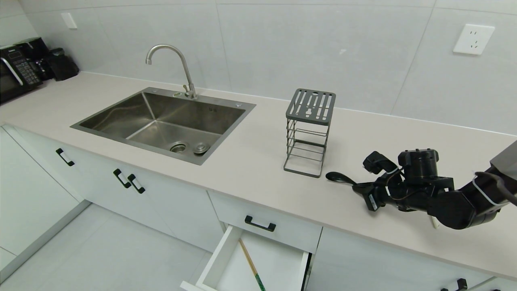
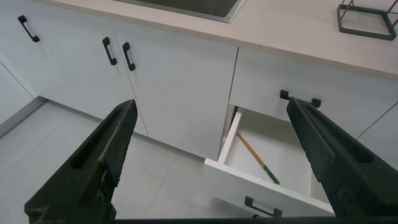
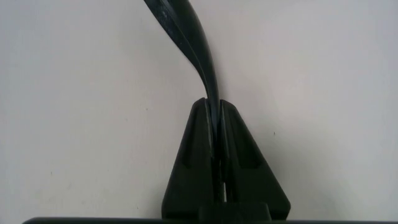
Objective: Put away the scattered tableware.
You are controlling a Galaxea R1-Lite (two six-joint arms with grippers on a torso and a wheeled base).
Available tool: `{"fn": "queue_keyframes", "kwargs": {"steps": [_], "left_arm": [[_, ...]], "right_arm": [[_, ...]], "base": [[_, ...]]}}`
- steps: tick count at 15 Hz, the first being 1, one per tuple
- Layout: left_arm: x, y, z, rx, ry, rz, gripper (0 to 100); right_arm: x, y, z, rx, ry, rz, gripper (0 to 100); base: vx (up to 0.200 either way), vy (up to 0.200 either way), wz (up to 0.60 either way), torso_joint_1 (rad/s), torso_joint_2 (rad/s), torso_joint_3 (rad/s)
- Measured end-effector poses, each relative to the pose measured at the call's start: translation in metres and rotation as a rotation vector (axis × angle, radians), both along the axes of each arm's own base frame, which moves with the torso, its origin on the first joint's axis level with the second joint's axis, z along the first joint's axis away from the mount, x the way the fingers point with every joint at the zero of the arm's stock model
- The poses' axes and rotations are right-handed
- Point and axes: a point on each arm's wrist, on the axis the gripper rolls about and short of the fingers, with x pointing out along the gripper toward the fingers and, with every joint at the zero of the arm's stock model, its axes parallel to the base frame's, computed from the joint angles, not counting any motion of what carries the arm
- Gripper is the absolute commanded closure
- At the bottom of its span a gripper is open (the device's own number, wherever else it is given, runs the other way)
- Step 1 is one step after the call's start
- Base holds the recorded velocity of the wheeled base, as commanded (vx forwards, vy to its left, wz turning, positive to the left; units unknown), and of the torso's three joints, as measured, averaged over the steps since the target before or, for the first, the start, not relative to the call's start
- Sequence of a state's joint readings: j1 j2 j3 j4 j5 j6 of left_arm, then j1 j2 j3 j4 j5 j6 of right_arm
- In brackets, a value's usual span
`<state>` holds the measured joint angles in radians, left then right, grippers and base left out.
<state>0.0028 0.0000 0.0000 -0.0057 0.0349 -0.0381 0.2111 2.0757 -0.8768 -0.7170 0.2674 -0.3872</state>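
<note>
Spoon (image 1: 337,177) clamped by its handle end in right gripper (image 3: 214,112), over counter (image 1: 258,161) near rack (image 1: 309,133). Left gripper (image 2: 210,106) wide open by drawer (image 2: 229,146). Risk: thin handle pivots or slips in transit.

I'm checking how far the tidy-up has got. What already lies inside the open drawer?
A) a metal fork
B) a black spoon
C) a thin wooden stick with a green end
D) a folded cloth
C: a thin wooden stick with a green end lies alone on the floor of the open drawer, while the black spoon is up at the counter, clamped in the right gripper.
</note>
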Motion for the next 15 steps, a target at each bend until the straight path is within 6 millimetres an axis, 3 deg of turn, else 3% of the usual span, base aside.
{"fn": "queue_keyframes", "kwargs": {"steps": [9, 12, 15], "left_arm": [[0.000, 0.000, 0.000, 0.000, 0.000, 0.000, 0], [0.000, 0.000, 0.000, 0.000, 0.000, 0.000, 0], [0.000, 0.000, 0.000, 0.000, 0.000, 0.000, 0]], "right_arm": [[-0.024, 0.068, 0.014, 0.037, -0.014, 0.073, 100], [-0.045, 0.092, 0.027, 0.072, -0.002, 0.118, 100], [-0.071, 0.103, 0.041, 0.095, 0.011, 0.165, 100]], "base": [[0.000, 0.000, 0.00, 0.000, 0.00, 0.000], [0.000, 0.000, 0.00, 0.000, 0.00, 0.000], [0.000, 0.000, 0.00, 0.000, 0.00, 0.000]]}}
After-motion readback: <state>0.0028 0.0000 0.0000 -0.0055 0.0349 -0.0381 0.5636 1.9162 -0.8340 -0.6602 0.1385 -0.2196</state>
